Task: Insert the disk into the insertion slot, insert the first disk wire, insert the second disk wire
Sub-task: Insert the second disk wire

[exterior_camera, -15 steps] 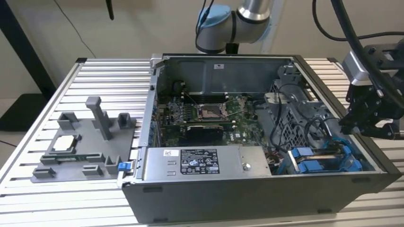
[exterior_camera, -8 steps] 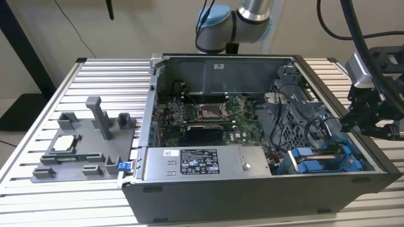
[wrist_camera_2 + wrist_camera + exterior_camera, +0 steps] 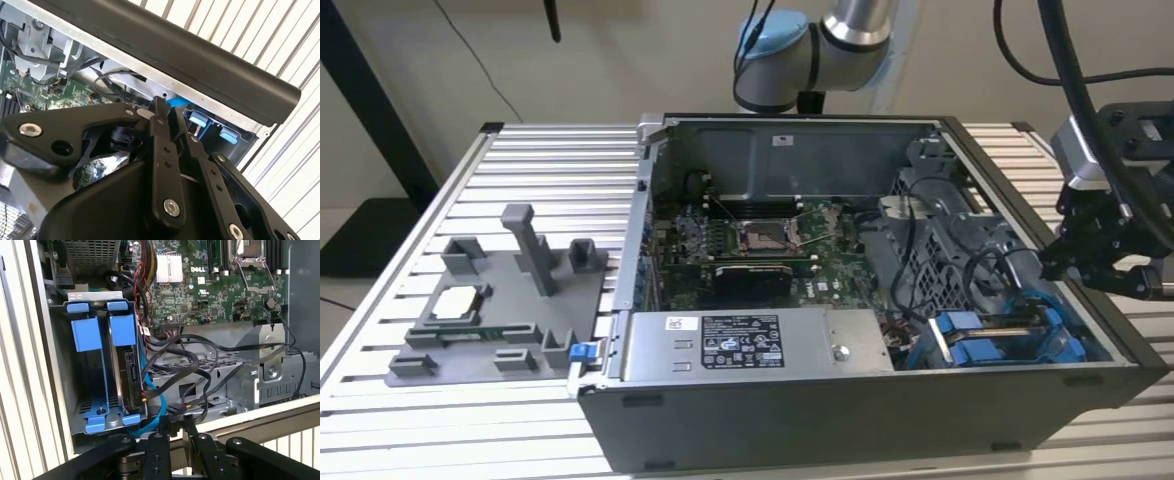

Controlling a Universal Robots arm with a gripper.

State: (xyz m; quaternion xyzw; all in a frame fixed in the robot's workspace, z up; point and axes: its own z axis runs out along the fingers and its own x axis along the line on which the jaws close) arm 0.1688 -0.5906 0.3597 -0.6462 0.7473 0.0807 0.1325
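Standing by the slatted table [image 3: 400, 420], the thing to watch is how the gripper [image 3: 1107, 262] sits against the drive bay. In the exterior view it hangs at the right edge of the frame, over the side wall of the open computer case [image 3: 854, 420]. The insertion slot [image 3: 1014, 340] lies below it and a little toward the exterior view's left, in the lower right corner of the case beside the grey power-supply box [image 3: 747, 345].

In the first wrist view the disk [image 3: 129, 376] is already in the insertion slot [image 3: 85, 385]. It stands on edge in its blue carrier frame, with an empty blue carrier just beside it. Its long axis runs along the bay, from the blue tabs near the motherboard [image 3: 210, 285] toward the case wall where the gripper [image 3: 175, 428] waits. The end of the disk nearest the gripper is the one carrying its connectors.

The jaws look drawn together in both wrist views, the gripper [image 3: 160, 107] tapering to a narrow tip. A black wire connector [image 3: 176, 410] lies right at that tip, trailing a black cable toward the drive cage. I can't make out whether it is pinched or merely touching. A light blue cable [image 3: 161, 407] curves between that connector and the disk's near end, so the plug looks close to the disk's sockets but apart from them
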